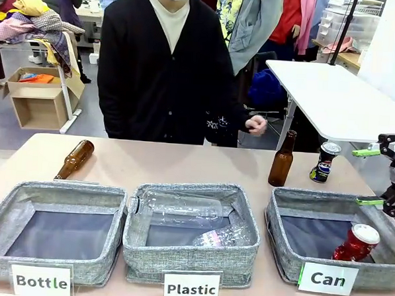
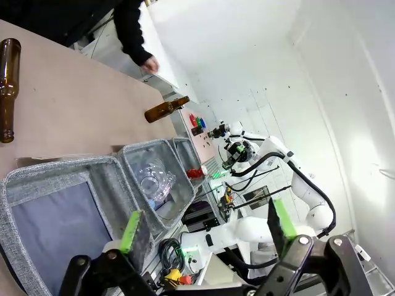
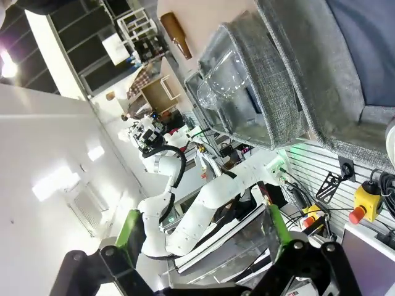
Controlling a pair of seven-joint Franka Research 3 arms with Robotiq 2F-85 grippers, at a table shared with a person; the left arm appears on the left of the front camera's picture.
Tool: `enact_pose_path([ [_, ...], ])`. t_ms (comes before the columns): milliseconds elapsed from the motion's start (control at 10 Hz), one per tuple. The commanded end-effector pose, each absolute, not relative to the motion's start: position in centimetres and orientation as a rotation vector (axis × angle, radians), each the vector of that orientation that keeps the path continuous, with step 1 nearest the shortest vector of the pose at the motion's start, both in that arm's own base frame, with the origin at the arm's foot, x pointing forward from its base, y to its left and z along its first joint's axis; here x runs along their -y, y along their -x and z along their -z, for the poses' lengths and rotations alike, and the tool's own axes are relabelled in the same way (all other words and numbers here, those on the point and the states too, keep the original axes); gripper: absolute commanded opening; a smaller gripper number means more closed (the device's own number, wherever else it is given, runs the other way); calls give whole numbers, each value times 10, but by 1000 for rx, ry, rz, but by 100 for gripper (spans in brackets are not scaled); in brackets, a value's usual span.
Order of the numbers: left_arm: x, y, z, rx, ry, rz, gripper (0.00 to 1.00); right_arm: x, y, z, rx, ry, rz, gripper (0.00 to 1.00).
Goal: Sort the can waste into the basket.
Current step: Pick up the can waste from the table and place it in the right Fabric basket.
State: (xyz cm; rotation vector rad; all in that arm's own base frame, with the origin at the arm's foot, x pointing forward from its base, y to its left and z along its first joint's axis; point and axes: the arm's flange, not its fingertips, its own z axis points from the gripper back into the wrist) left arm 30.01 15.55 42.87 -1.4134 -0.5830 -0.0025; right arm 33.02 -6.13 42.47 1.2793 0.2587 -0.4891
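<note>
The red can [image 1: 357, 242] lies tilted in the near right corner of the grey basket [image 1: 283, 222] carded "Can", and it shows small in the left wrist view [image 2: 195, 174]. The dark can [image 1: 324, 161] stands upright on the table behind that basket. My right gripper [image 1: 371, 177] hangs open and empty at the right edge, above the basket's far right corner; its green pads [image 3: 128, 231] spread wide over the basket wall [image 3: 321, 74]. My left gripper [image 2: 207, 225] is open and empty off to the left, out of the front view.
A brown bottle [image 1: 282, 159] stands just left of the dark can. Another [image 1: 75, 159] lies behind the "Bottle" basket [image 1: 1, 220]. The "Plastic" basket [image 1: 136, 241] holds clear bottles [image 1: 181, 207]. A person stands at the far edge, one hand [image 1: 256, 124] near the table.
</note>
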Motion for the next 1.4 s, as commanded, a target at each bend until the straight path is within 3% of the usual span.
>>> enact_pose_path([
  [0, -156, -298, -433, 577, 1410, -10, 100, 61, -330, -425, -259, -1279, 489, 100],
  [100, -156, -298, -433, 577, 1410, -10, 100, 71, -328, -438, -227, -1217, 434, 100],
  [200, -156, -298, -433, 577, 1410, -10, 100, 81, -342, -457, 13, -1159, 373, 100],
  [400, -156, -298, -433, 577, 1410, -10, 100, 113, -377, -471, 235, -1052, 243, 100],
  [500, -156, -298, -433, 577, 1410, -10, 100, 126, -392, -468, 264, -1035, 268, 100],
  [600, -156, -298, -433, 577, 1410, -10, 100, 122, -401, -454, 120, -1069, 315, 100],
  [700, -156, -298, -433, 577, 1410, -10, 100, 124, -390, -448, -8, -1111, 307, 100],
  [800, -156, -298, -433, 577, 1410, -10, 100, 151, -370, -457, -33, -1204, 325, 100],
  [1100, -156, -298, -433, 577, 1410, -10, 100, 242, -283, -474, 165, -1297, 436, 100],
  [1300, -156, -298, -433, 577, 1410, -10, 100, 265, -256, -463, 224, -1340, 503, 100],
])
